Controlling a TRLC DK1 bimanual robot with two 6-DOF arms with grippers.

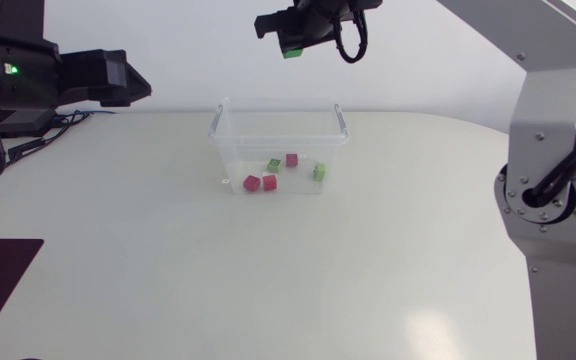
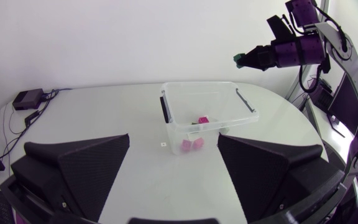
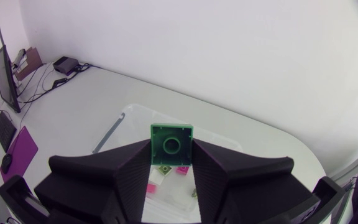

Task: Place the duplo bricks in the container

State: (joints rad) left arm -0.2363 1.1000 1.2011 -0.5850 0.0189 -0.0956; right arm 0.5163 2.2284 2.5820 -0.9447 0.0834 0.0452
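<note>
Right pincer (image 1: 290, 48) grips a green brick (image 3: 172, 144) high above the container (image 1: 278, 110), which lies below it and holds five bricks (image 1: 270, 181). Left pincer (image 1: 133, 88) is open, empty and farther from the container.

White table (image 1: 268, 280) with rounded corners, plain white wall (image 1: 188, 50) behind, even light

Head overhead, wrists oblique, all sharing container (image 1: 268, 130)
</note>
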